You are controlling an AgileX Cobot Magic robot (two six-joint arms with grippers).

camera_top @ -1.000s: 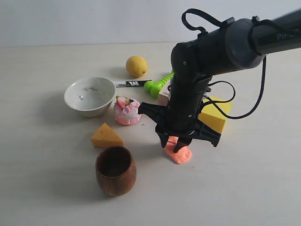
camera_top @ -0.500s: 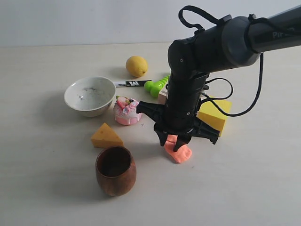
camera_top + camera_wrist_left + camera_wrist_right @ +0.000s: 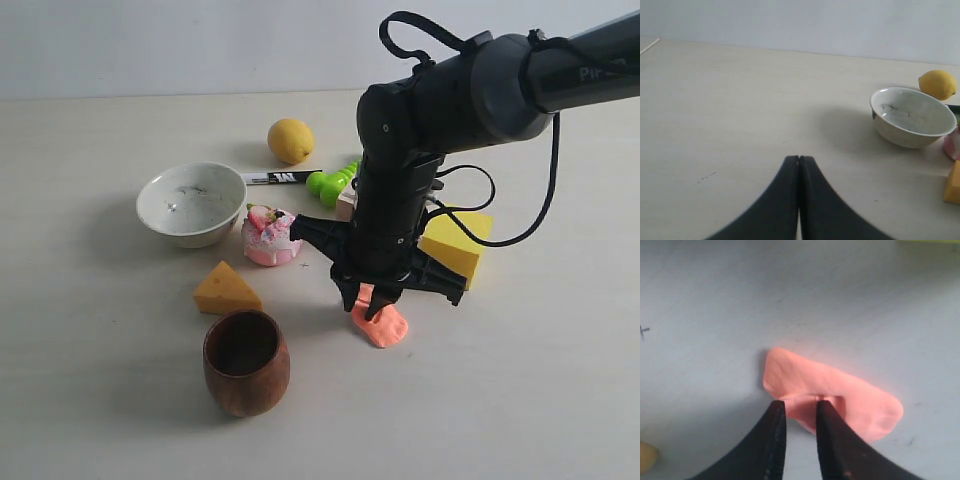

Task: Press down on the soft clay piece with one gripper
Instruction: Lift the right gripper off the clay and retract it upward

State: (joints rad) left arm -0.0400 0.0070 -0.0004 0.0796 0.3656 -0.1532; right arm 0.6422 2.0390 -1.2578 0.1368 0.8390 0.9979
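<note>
Right gripper (image 3: pixel 799 409) rested on the soft clay piece (image 3: pixel 840 382)
Its fingertips (image 3: pixel 776 415) touched the clay's dented edge — a narrow gap between them; the left gripper (image 3: pixel 799 160) sat fully closed.

The soft clay piece (image 3: pixel 381 325) lies on the desk (image 3: pixel 100 400) under the right jaws (tips against it); cake (image 3: pixel 270 237) left of them.
</note>
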